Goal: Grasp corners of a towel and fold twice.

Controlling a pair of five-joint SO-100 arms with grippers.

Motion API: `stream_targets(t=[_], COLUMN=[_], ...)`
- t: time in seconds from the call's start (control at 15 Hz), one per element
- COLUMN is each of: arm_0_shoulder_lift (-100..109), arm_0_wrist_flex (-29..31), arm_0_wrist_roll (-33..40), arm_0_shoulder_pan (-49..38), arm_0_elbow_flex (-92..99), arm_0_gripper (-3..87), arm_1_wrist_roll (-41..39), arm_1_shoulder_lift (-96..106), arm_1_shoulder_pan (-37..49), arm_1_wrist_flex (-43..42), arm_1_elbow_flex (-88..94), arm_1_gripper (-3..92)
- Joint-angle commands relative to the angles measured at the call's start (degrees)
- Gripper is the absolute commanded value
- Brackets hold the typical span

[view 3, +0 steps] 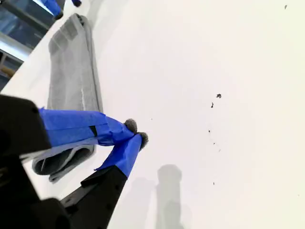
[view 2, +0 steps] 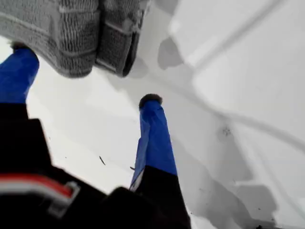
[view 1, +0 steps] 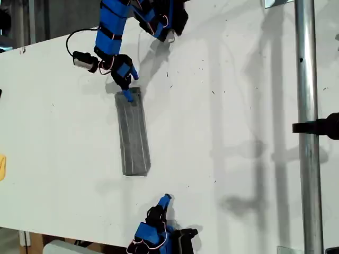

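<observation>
My first gripper (view 1: 127,91) hangs at the upper left of the exterior view, its blue fingers spread apart and holding nothing, one tip at the upper end of the towel (view 1: 133,132). My second gripper (view 1: 166,199) sits at the bottom centre of that view, tips pressed together and empty, well apart from the cloth's lower end.

The towel is grey with fine pale stripes, folded into one long narrow strip of several layers, lying flat left of centre in the exterior view.

The desk (view 1: 228,116) is white, flecked with small dark marks and crossed by soft shadows. A metal pole (view 1: 308,127) stands at the exterior view's right, and a small yellow object (view 1: 2,167) shows at its left edge.

One towel, two grippers, one pole.
</observation>
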Motion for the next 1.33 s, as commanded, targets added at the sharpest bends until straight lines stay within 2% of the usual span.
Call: stream_targets(t=[0.0, 0.13, 0.2, 0.27, 0.33, 0.4, 0.6, 0.87, 0.93, 1.0, 1.07, 1.27], arm_0_shoulder_lift=[0.44, 0.44, 0.44, 0.44, 0.44, 0.44, 0.44, 0.44, 0.44, 0.44, 0.44, 0.44], arm_0_wrist_flex=[1.05, 2.11, 2.55, 2.55, 2.55, 2.64, 2.46, 1.49, 1.32, 1.14, 0.97, 0.79], arm_0_wrist_roll=[-0.44, -0.62, -0.88, -1.14, -1.32, -1.32, -0.62, 0.79, 0.97, 0.97, 1.05, 1.49], arm_0_shoulder_pan=[0.35, 0.35, 0.62, 0.7, 0.88, 0.88, 0.53, 0.35, 0.62, 0.7, 0.7, 0.79], arm_0_elbow_flex=[-0.88, -1.32, -1.32, -1.23, -1.23, -1.23, -1.23, -1.14, -1.14, -1.05, -0.88, -0.62], arm_0_gripper=[-2.7, -2.6, -2.6, -2.6, -2.6, -2.6, -2.4, -2.3, -2.3, -2.3, -2.3, -2.4], arm_1_wrist_roll=[-1.32, -2.81, -4.04, -4.48, -4.39, -4.66, -4.31, -3.16, -2.46, -0.35, 0.79, 1.41], arm_1_shoulder_lift=[-13.1, -25.84, -28.74, -31.38, -32.96, -32.87, -20.92, 18.19, 27.07, 28.74, 23.64, -4.92], arm_1_shoulder_pan=[0.53, -0.7, -1.32, -1.93, -2.55, -3.43, -3.78, -2.02, -2.11, -4.75, -7.29, -13.18], arm_1_wrist_flex=[-3.52, -2.55, -2.99, -3.25, -2.99, -2.99, 3.08, 30.41, 35.51, 37.18, 34.54, 17.31], arm_1_elbow_flex=[-12.22, -23.73, -27.69, -31.2, -33.66, -34.19, -25.49, -8.96, -9.23, -12.57, -16.7, -31.03], arm_1_gripper=[43.1, 42.4, 38.1, 23.0, 2.6, -0.2, -0.2, -0.2, -0.2, -0.2, -0.2, -0.2])
